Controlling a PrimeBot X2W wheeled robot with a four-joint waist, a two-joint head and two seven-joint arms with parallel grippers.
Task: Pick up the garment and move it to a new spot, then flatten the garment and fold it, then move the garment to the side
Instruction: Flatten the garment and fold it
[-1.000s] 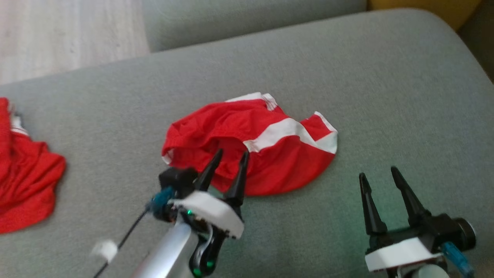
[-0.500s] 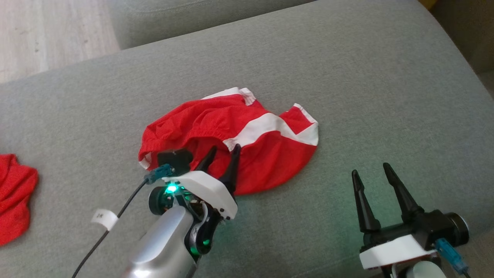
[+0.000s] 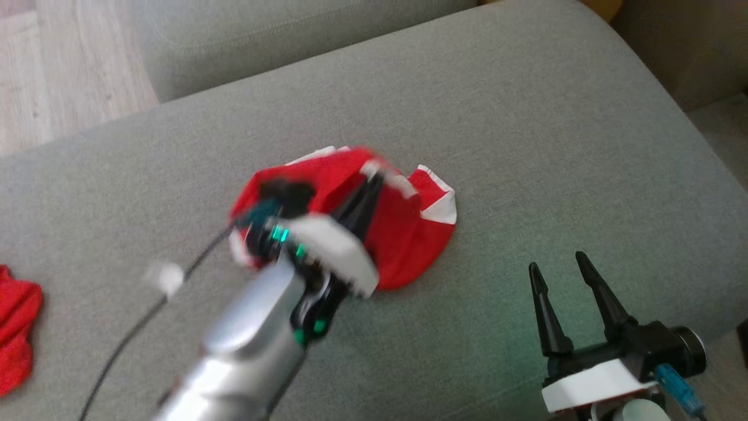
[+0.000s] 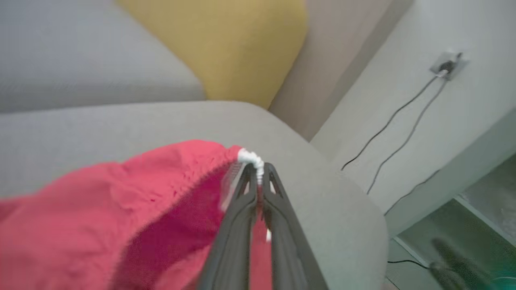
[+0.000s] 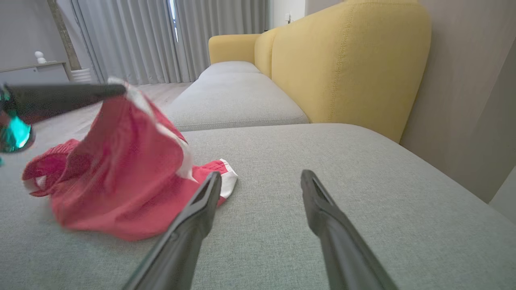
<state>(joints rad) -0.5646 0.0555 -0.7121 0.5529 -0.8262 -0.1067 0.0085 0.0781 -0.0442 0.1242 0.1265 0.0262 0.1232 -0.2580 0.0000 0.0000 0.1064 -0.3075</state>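
The red fabric garment with white bands is gripped at its white-trimmed edge by the left gripper, whose jaws are pressed together on it. That edge is raised, and the rest is spread on the grey fabric sofa cushion. The right gripper is seen nearby, jaws apart.

Open cushion right of garment

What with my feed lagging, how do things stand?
Left pincer shut on red garment, its white-trimmed edge raised off grey cushion. Right pincer open, empty. Second red cloth far left, nothing blocking.
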